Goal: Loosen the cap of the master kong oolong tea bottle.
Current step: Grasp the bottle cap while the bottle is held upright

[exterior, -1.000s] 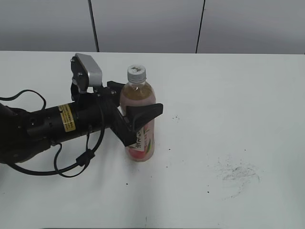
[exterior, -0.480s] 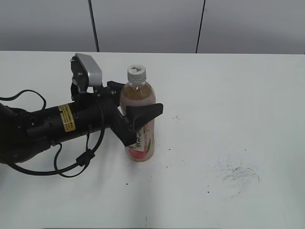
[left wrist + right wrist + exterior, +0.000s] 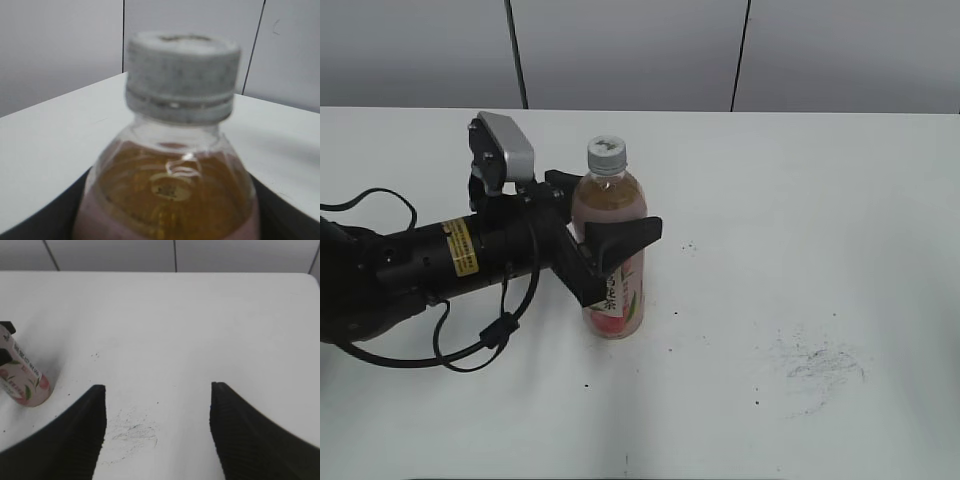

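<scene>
I see the master kong oolong tea bottle upright on the table, clamped mid-body by my left gripper; cap untouched. Right gripper hangs apart, jaws spread, holding nothing.

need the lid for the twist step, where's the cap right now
In the exterior view the cap sits left of centre, still on the bottle, just above the left claw gripping the bottle's body.
</scene>
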